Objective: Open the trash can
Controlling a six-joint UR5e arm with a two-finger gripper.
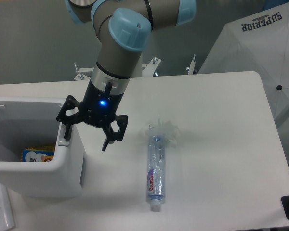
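White counter [221,144] under a grey wall, fixed view from above. Trash can [62,168] sits at lower left of the frame, white and boxy, top open, interior visible with a yellow and blue packet [37,155] lying at the bottom; its print too small to read. End effector [85,134] hangs at the bin's right rim, jaws spread wide, holding nothing; left finger sits right at the rim, contact unclear, right finger over bare counter. Blue light glows on the wrist. Toothpaste tube [155,173] in clear wrap lies lower centre, well apart from the bin, cap toward the bottom, red lettering along it not legible. White umbrella [260,53] at upper right reads "SUPERIOR".
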